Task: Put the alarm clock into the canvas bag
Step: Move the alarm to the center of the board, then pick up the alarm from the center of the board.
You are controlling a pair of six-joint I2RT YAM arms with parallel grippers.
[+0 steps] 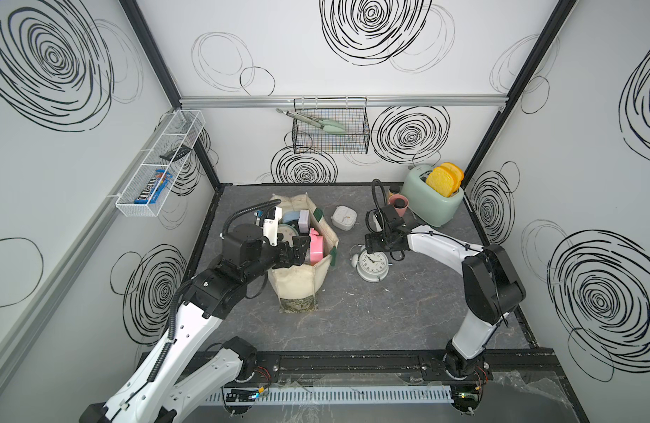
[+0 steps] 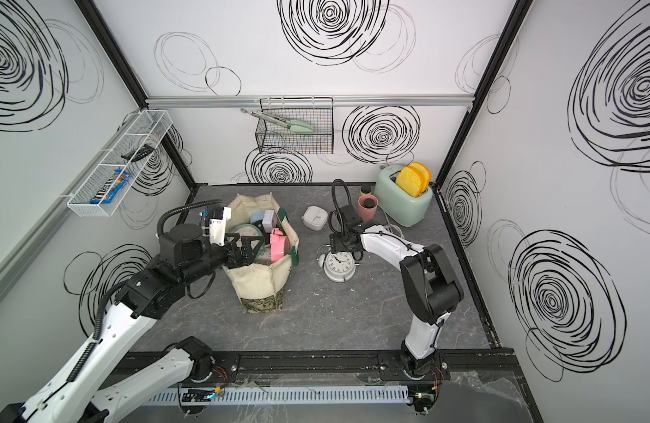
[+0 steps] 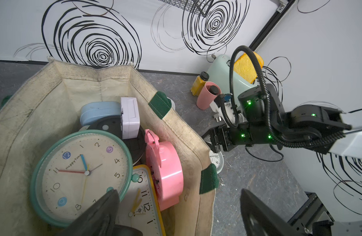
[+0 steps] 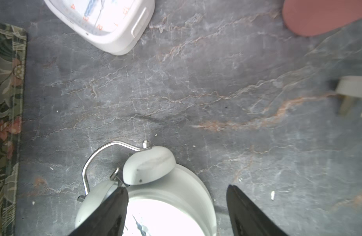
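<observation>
- The alarm clock [image 1: 371, 264] lay face-up on the table [image 1: 352, 322], with the canvas bag [image 1: 297, 289] at its 9 o'clock.
- The right gripper [image 4: 177, 189] hung over it, jaws wide.
- A square white clock [image 1: 344, 217] sat at 11 o'clock.
- The left gripper [image 3: 179, 192], jaws wide, hung over the bag's crowded mouth.

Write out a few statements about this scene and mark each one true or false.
The twin-bell alarm clock lies on the table, outside the canvas bag. True.
The canvas bag is empty. False: it holds several clocks, a pink clock among them.
The right gripper hangs open over the twin-bell alarm clock. True.
The toaster stands empty. False: yellow toast sticks out of it.
The left gripper grips a clock. False: it is open at the bag's mouth.
</observation>
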